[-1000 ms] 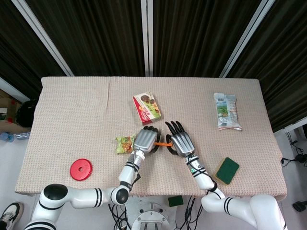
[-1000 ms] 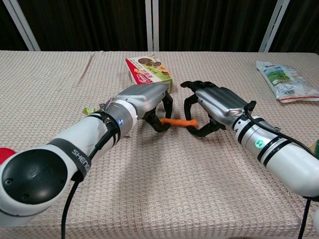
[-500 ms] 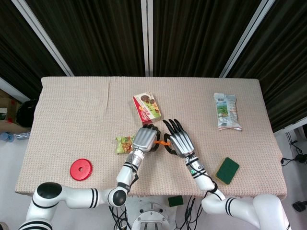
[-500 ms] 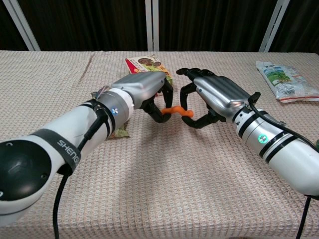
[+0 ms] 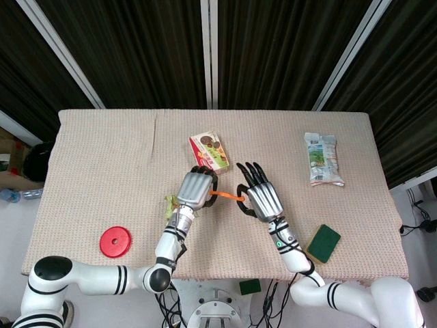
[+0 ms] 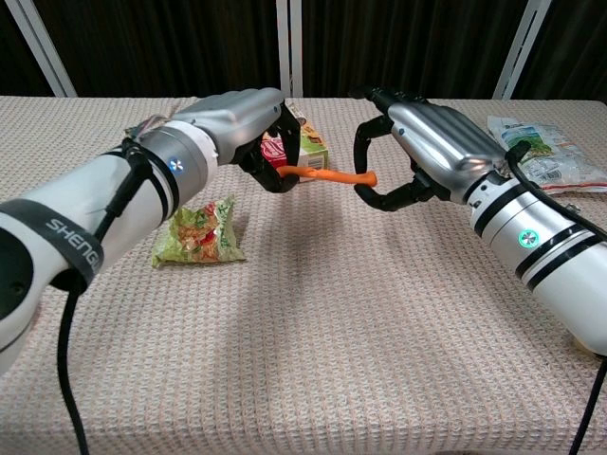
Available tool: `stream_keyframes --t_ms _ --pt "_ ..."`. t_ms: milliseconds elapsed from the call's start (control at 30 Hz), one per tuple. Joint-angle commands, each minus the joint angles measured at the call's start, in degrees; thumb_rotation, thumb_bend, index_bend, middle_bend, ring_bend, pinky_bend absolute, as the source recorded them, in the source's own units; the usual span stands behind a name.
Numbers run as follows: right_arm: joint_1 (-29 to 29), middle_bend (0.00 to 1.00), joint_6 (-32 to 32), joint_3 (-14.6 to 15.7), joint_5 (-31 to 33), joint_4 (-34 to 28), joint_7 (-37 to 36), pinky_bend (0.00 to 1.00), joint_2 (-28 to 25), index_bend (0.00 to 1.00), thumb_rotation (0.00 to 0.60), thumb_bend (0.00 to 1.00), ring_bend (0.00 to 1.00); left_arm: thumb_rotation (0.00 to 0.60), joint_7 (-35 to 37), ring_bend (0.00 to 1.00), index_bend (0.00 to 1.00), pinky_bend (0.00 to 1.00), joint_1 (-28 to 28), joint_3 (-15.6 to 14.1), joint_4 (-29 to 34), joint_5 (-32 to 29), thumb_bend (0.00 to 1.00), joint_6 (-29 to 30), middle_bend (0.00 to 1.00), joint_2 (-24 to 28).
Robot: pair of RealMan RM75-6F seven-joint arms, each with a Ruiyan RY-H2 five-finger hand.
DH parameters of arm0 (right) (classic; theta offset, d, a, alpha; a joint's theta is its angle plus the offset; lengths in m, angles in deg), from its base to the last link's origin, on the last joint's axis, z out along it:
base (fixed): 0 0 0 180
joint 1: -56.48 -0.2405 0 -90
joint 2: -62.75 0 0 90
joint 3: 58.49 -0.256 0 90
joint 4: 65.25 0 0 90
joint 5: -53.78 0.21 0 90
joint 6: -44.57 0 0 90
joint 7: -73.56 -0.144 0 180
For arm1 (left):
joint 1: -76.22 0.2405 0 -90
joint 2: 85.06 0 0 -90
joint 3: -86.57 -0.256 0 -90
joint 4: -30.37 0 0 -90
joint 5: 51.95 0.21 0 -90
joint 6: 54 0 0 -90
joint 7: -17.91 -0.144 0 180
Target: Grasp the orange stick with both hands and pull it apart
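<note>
The orange stick [image 6: 318,173] is held above the bench [image 6: 313,332], clear of its woven beige cover, between the two robot hands. It lies almost level. In the chest view its left end is gripped inside the curled dark fingers of the left robot hand [image 6: 248,123], and its right end is pinched by the right robot hand [image 6: 422,142] between the thumb and the index finger bent down over it. The stick is seen as one piece, stretched from hand to hand. In the head view the same stick [image 5: 224,195] is seen as a short orange line between the left robot hand [image 5: 194,188] and the right robot hand [image 5: 260,195], and the other fingers of the right hand are pointed away from the robot.

Just behind the left hand a small snack box [image 5: 209,151] with a red and green print is placed flat on the bench; in the chest view it is partly hidden by the hand. Under the left forearm a small green snack packet [image 6: 197,233] is lying. A red round disc [image 5: 115,241] is found near the front left edge of the bench. On the right side a long white and green bag [image 5: 322,158] is placed, well apart from the hands, and a dark green sponge [image 5: 323,242] is seen near the front right edge.
</note>
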Motion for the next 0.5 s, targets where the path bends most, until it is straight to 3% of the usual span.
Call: stream_keyframes --t_ms 33,500 --pt "0.54 0.02 -0.86 -0.51 0.25 -1.13 0.17 0.00 -1.04 0.61 0.600 0.36 0.00 0.600 0.30 0.22 0.60 0.23 0.70 0.31 1.16 -0.02 0.37 0.89 0.36 1.86" --pt "2.99 0.02 -3.91 -2.00 1.66 -3.90 -2.01 0.00 -5.10 0.62 0.600 0.38 0.00 0.600 6.18 0.22 0.61 0.23 7.15 0.12 8.49 1.03 0.38 4.93 0.36 13.41"
